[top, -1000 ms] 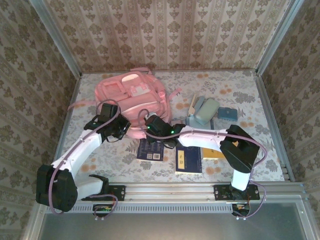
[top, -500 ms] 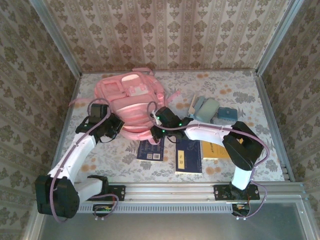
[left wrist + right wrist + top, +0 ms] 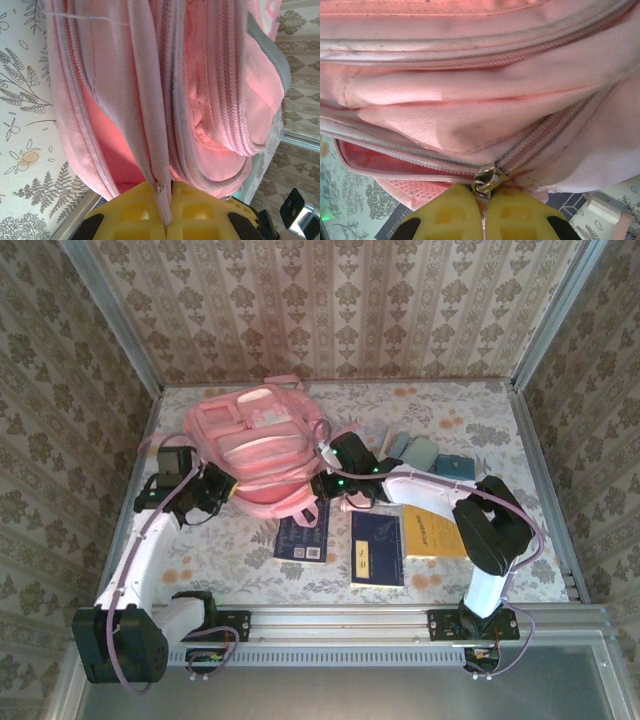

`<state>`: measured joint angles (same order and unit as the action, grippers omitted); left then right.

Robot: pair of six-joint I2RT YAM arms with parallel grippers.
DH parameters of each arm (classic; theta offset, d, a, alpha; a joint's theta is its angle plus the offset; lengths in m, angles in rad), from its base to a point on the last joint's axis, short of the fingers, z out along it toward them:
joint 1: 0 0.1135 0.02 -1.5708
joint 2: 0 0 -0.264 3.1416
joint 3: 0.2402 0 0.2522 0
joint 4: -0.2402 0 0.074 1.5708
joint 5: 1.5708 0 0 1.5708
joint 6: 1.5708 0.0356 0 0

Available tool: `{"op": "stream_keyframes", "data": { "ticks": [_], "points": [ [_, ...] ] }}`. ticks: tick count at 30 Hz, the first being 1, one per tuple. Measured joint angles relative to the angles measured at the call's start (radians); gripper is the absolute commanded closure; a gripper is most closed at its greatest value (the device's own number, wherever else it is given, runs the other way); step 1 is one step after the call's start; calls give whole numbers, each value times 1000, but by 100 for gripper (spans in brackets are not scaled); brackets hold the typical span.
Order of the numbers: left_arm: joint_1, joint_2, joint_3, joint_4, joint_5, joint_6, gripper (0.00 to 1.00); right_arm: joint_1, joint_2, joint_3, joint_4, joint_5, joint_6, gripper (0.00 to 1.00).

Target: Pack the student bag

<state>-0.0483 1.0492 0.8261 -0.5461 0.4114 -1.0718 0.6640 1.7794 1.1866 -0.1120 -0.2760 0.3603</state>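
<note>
Student bag [image 3: 262, 450], one, left gripper [image 3: 167, 202], right gripper [image 3: 482, 200]

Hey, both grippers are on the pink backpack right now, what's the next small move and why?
Probably slide the right gripper along the closed zipper teeth: it is shut on the zipper pull, with an open gap on one side. The left gripper pinches a fabric strip of the student bag, bracing it, and the opening looks too narrow for the larger navy book.

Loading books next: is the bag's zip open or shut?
Partly open: the student bag gapes left of the slider; teeth mesh right of it.
</note>
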Motion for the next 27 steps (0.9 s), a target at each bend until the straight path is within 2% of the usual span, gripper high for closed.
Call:
{"op": "stream_keyframes", "data": {
  "ticks": [4,6,8,12,14,16,21,27],
  "points": [
    [21,1,63,-13,17,15,99,-40,0,30,2,-43,-10,100],
    [26,19,108,-31,24,29,74,-58,0,35,10,-63,-11,100],
    [35,56,153,-42,29,51,57,-77,1,34,9,-72,-1,100],
    [27,103,183,-46,30,66,38,-96,4,-9,39,-69,70,100],
    [-2,101,182,-53,24,67,34,-84,5,-45,66,-68,121,100],
    [-67,92,182,-63,3,74,30,-51,9,-80,97,-65,176,100],
    [-259,73,201,-117,-74,98,28,42,19,-99,171,-61,261,100],
    [-370,147,225,-151,-170,107,27,102,19,-100,201,-33,289,100]
  ]
}}
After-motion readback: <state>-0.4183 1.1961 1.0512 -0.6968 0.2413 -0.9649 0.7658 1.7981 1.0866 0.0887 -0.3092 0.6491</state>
